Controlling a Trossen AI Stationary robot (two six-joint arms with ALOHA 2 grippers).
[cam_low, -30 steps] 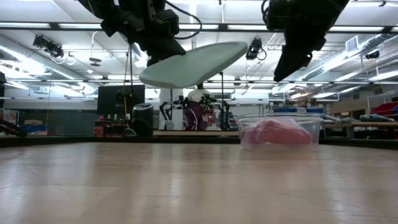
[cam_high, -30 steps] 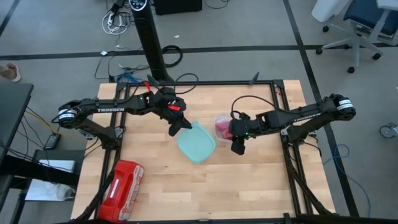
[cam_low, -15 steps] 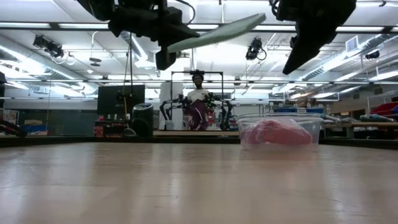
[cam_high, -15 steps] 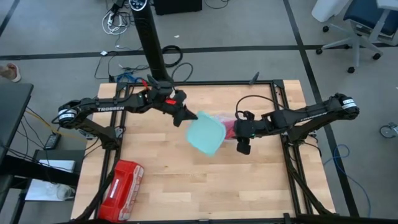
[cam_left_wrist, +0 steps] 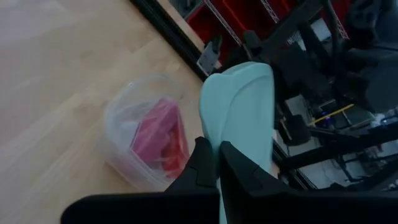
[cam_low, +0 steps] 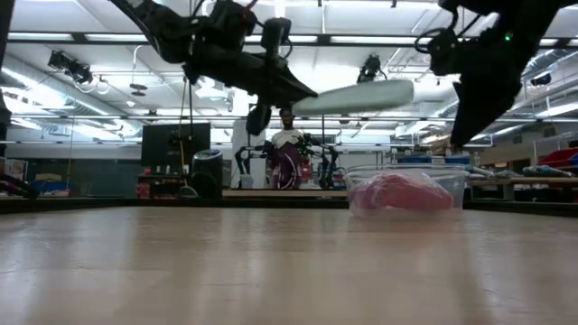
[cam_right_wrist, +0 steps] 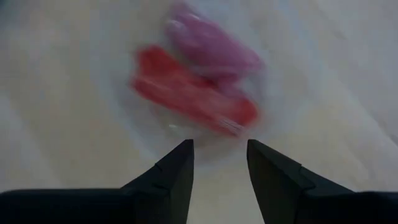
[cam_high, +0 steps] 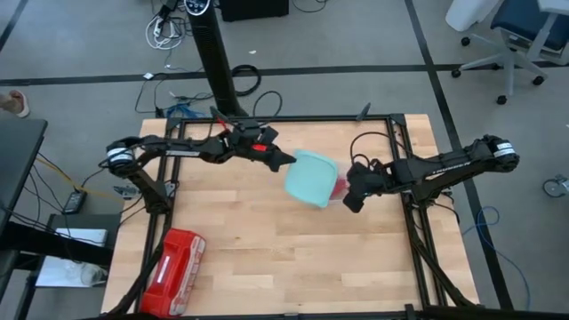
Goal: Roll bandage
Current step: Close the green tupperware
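I have the left gripper [cam_high: 286, 161] clamped on the edge of the mint-green lid [cam_high: 313, 178], its jaws closed on the rim, and the lid hangs tilted in the air above the clear plastic container [cam_low: 405, 189]. From above, the lid covers most of the container; only a sliver of pink shows at its far edge. The right gripper [cam_high: 352, 199] hovers just beside the container on the counter [cam_high: 267, 258], jaws open and holding nothing, pointed down toward the contents.

The bandage [cam_right_wrist: 214, 46] lies inside the container as a loose, bunched pink mass, next to a brighter red piece [cam_right_wrist: 189, 90]; it is touched by neither gripper. In the low view it sits as a soft heap behind the clear wall, not as a tidy cylinder, though I cannot tell how much of it is wound.

My read: the lid is being brought over the container to close it, and nothing is being rolled. Left to do: set the lid on the container and close it, with the bandage inside. The red plastic case [cam_high: 173, 271] sits well apart near the counter's corner
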